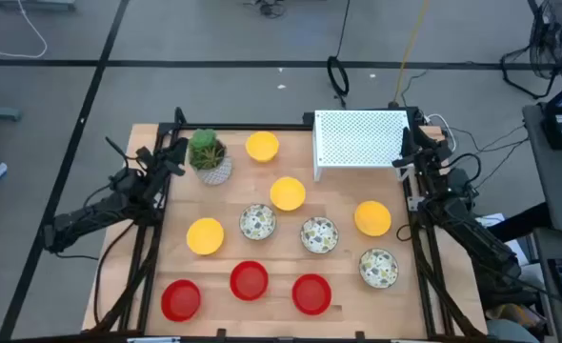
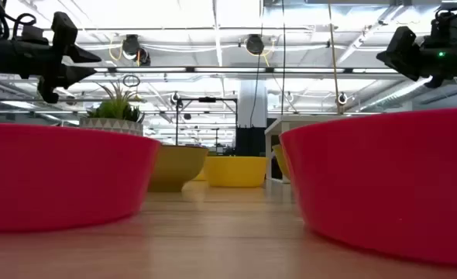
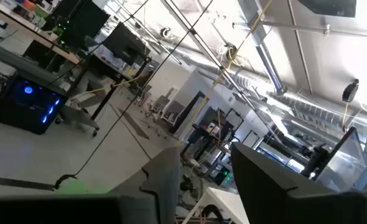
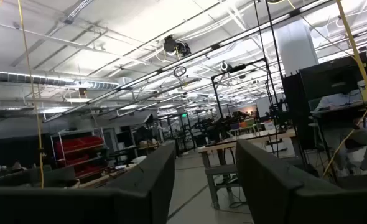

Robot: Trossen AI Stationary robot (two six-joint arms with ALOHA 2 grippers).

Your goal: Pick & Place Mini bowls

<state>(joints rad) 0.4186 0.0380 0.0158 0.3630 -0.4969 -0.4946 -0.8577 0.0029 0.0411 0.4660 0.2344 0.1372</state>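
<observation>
Ten mini bowls [image 1: 288, 193] lay untouched around the potted plant [image 1: 208, 154]; left tool [image 1: 172, 150] and right tool [image 1: 407, 145] hovered, apparently spread, empty.

Bright overhead ceiling lights; nearest red bowls [image 2: 58, 174] blur.

The table [image 1: 338, 276] has a light wood surface with visible plank grain and a low sheen. The red mini bowls [image 1: 250, 280] appear smooth with a matt finish. The yellow mini bowls [image 1: 288, 193] appear smooth. The speckled mini bowls [image 1: 319, 234] carry a printed pattern. The white box [image 1: 360, 139] is perforated.
</observation>
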